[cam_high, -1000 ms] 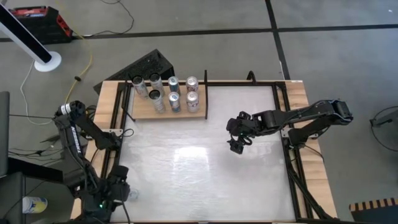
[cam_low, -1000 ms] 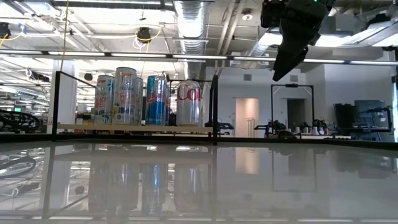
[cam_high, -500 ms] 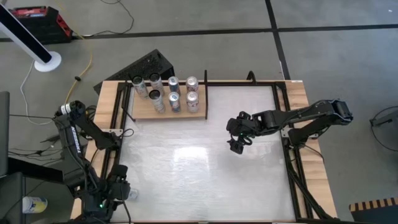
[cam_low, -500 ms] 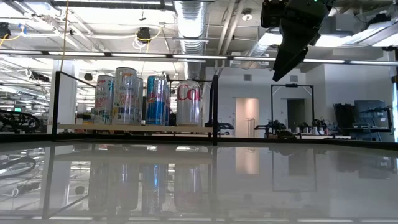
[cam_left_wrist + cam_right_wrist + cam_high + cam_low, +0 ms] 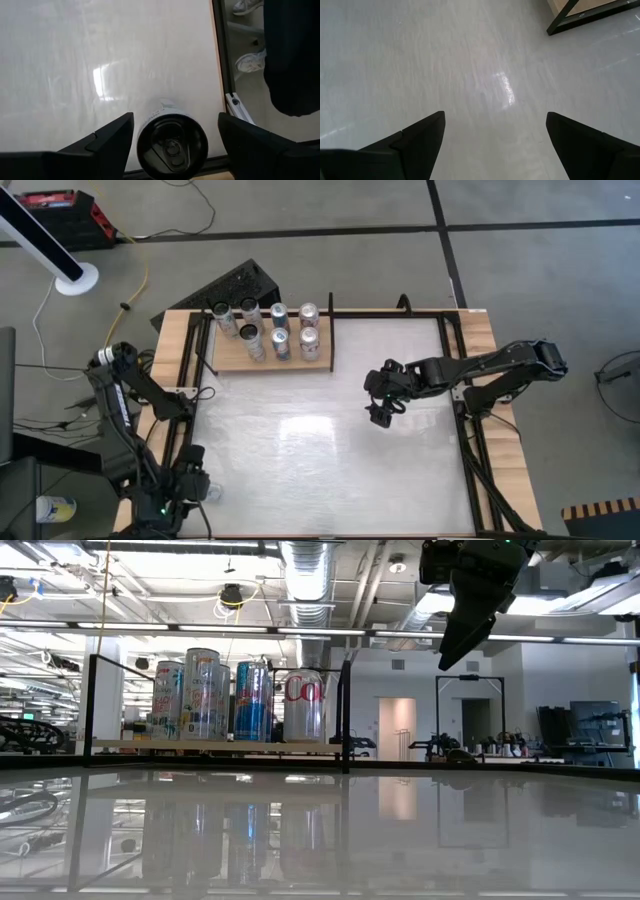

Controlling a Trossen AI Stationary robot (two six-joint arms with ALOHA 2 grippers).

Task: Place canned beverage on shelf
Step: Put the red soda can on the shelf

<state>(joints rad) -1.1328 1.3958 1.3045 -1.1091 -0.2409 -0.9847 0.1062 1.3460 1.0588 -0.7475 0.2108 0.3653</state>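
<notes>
On the shelf (image 5: 268, 352) at the table's (image 5: 330, 470) far left corner stand seven cans (image 5: 279, 330) in two rows. In the low view the rightmost, a silver one (image 5: 304, 705), shows red letters "Co", the rest out of sight round the can's side; beside it is a blue-and-silver can (image 5: 252, 700) whose print is too small to read, then two pale cans with coloured patterns.

The left claw (image 5: 172, 131) sits over the table's near left corner. Its jaws are spread, one on each side of an upright can (image 5: 172, 146) seen from above, dark lid and pull tab up. There seems to be a gap on both sides, so it probably does not grip the can, though the angle is poor. This can stands on the table right at the near edge, well apart from the shelf.

The right claw (image 5: 492, 131) hangs open and empty above the table's right half; only bare white surface lies between its fingers (image 5: 415, 137). A shelf corner (image 5: 580, 12) shows farther off.

Beyond the table edge, someone's dark trousers and white shoes (image 5: 250, 62) are visible.
</notes>
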